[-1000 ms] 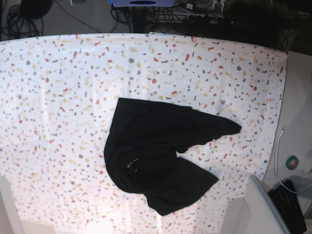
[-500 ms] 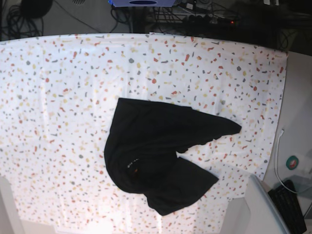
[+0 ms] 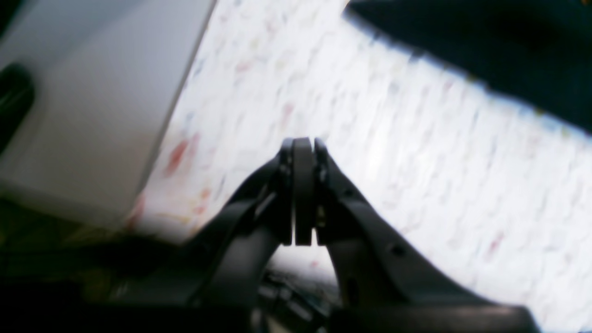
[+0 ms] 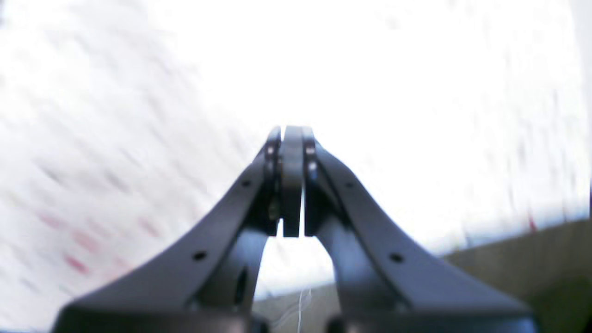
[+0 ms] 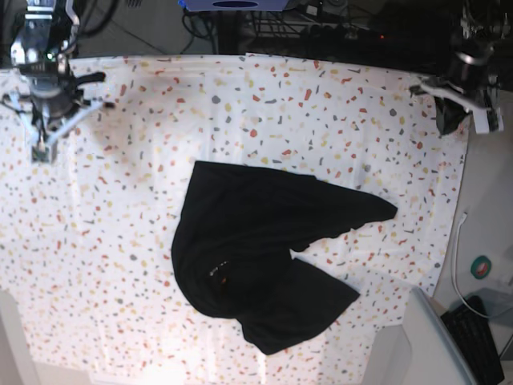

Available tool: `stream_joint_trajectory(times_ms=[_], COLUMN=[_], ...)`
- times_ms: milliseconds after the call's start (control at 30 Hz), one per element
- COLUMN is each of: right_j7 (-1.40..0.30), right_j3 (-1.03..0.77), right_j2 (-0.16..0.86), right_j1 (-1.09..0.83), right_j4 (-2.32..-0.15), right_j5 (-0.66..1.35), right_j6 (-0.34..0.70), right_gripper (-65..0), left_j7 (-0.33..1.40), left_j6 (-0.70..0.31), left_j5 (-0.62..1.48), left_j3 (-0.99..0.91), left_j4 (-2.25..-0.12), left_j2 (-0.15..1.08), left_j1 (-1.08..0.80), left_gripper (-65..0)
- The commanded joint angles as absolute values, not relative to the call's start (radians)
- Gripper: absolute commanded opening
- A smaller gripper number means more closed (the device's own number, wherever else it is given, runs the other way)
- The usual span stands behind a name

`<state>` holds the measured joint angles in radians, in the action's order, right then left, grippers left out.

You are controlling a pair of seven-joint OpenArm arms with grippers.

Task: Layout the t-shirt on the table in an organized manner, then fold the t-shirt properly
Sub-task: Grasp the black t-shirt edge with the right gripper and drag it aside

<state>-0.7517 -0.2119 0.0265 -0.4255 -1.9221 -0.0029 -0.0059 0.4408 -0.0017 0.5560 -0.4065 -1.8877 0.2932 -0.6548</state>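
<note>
The t-shirt lies crumpled on the table, near its middle in the base view, one pointed end reaching toward that view's right. The right gripper hangs over the table's far left corner, the left gripper over its far right corner, both well apart from the t-shirt

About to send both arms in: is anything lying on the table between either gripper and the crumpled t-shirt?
Nothing visible does. The left gripper and the right gripper sit at the table's far corners, and only bare speckled cloth lies between each and the black t-shirt.
</note>
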Motion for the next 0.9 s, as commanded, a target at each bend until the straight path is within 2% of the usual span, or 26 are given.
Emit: stream_joint_trajectory(times_ms=[0,33,67,133,200,233,467,767,833,867], right_j7=[-0.782,-0.828,-0.846,-0.846,-0.846,-0.843,-0.688,-0.573,-0.572,-0.568], right_j3=[-0.171,-0.124,-0.081,-0.005,0.038,0.054,0.064,0.065,0.065,0.065], right_j2=[0.047,0.056,0.058,0.051,0.027,0.012,-0.035,-0.094,-0.102,-0.104], right_j1=[-0.367,-0.303,-0.243,-0.137,-0.047,-0.008,0.143,0.209,0.211,0.219], right_j4=[-1.937,-1.928,-1.905,-1.816,-1.712,-1.649,-1.331,-1.104,-1.096,-1.081], right_j5=[0.002,0.002,0.002,0.002,0.002,0.005,0.173,0.189,0.189,0.188], right_j6=[-0.004,-0.004,-0.004,-0.004,-0.004,-0.004,-0.010,-0.007,-0.007,-0.007], right_gripper=[-59.1,-52.4,-46.1,-33.9,-26.4,-24.9,-24.6,-24.6,-24.6,-24.6], left_j7=[0.506,0.585,0.642,0.682,0.684,0.684,0.680,0.680,0.680,0.680], left_j6=[-0.007,-0.007,-0.007,-0.008,-0.008,-0.008,-0.008,-0.010,-0.010,-0.010], left_j5=[0.559,0.558,0.555,0.555,0.555,0.555,0.555,0.553,0.553,0.553], left_j3=[-0.412,-0.412,-0.412,-0.410,-0.404,-0.404,-0.427,-0.581,-0.581,-0.579], left_j4=[-1.900,-1.897,-1.885,-1.845,-1.807,-1.793,-1.750,-1.666,-1.672,-1.672], left_j2=[0.275,0.254,0.232,0.193,0.179,0.176,0.216,0.229,0.231,0.231], left_j1=[-0.607,-0.538,-0.479,-0.380,-0.323,-0.305,-0.321,-0.358,-0.361,-0.361], left_gripper=[-54.5,-46.2,-41.5,-40.0,-40.0,-40.0,-40.0,-40.2,-42.6,-46.9])
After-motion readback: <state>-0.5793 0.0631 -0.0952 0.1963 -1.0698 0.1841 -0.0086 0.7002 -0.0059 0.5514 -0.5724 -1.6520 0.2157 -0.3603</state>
